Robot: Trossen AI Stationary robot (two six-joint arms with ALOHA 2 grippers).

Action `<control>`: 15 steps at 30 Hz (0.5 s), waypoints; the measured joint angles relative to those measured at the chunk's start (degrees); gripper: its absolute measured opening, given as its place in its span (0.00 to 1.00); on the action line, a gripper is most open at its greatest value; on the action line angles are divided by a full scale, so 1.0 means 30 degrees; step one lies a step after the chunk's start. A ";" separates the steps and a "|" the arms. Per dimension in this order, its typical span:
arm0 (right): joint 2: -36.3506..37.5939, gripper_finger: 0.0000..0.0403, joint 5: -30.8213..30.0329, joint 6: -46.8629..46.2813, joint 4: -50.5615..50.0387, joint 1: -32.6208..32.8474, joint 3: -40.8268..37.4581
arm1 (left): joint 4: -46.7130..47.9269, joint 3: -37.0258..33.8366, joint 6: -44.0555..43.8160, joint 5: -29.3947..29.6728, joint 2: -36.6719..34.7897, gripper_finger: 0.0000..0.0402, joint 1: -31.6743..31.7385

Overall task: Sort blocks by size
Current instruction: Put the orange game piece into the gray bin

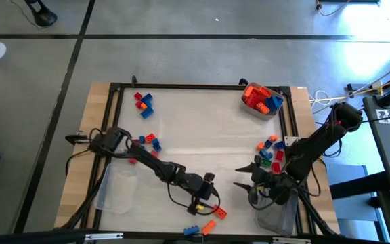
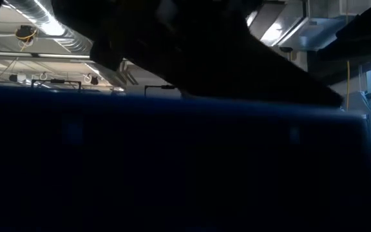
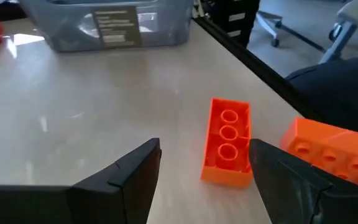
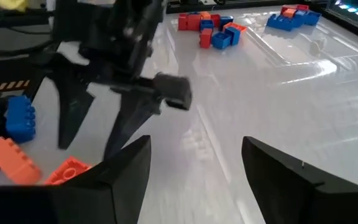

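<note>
My left gripper point(image 1: 207, 194) is open, fingers slanting well out to the right, near the table's near edge; it also shows in the right wrist view point(image 4: 95, 134). An orange brick point(image 3: 227, 142) lies upside down on the table between its fingers, close beside one fingertip point(image 3: 272, 165). A second orange brick point(image 3: 328, 152) lies just past that finger. In the high view, orange bricks point(image 1: 219, 213) and a blue brick point(image 1: 191, 230) lie by the near edge. My right gripper point(image 1: 241, 175) is open and empty to the right of the left one, fingers pointing toward the table's left.
A clear tub point(image 1: 261, 100) holding orange, red and blue bricks stands at the far right. Clear tubs stand at the near left point(image 1: 117, 190) and the near right point(image 1: 276, 213). Loose brick groups lie at the far left point(image 1: 143, 103), the left point(image 1: 151, 142) and the right point(image 1: 269, 152).
</note>
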State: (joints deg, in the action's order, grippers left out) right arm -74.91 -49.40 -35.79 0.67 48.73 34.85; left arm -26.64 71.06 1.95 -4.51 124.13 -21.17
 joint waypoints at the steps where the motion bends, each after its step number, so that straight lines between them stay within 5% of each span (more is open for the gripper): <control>1: 0.0000 0.62 -0.0079 0.0000 -0.0020 0.0000 0.0000 | 0.0002 0.0240 0.0002 -0.0018 0.0201 0.58 -0.0005; 15: 0.0000 0.62 -0.0395 0.0015 -0.0099 0.0000 0.0000 | -0.0295 0.1350 -0.0025 -0.1142 0.2003 0.58 -0.0015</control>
State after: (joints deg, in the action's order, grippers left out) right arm -74.91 -50.59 -35.75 0.37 48.73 34.85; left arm -27.53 75.11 1.88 -7.94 130.14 -21.21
